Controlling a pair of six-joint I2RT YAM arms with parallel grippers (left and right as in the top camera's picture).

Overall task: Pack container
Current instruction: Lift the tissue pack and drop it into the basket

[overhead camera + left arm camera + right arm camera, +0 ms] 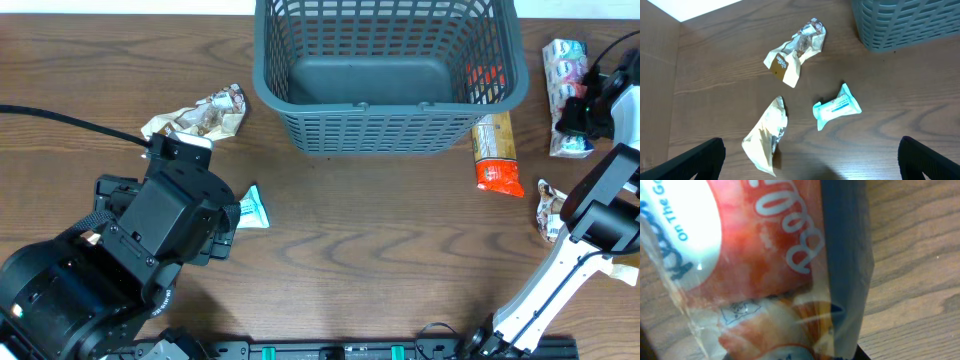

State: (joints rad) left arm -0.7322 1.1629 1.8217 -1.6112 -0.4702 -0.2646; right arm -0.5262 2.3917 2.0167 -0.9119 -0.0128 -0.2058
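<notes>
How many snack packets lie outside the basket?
6. Left of the basket: crumpled brown packet, teal packet, foil packet (left wrist view only). Right of it: orange packet, pink-white packet, small crumpled packet. More may be hidden.

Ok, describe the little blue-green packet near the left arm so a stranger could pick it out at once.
Start at the big grey basket at the far side of the table and come toward the near left. The packet lies on the wood just right of the left arm. It is flat, blue-green and white; the two wrappers nearby are crumpled and beige.
</notes>
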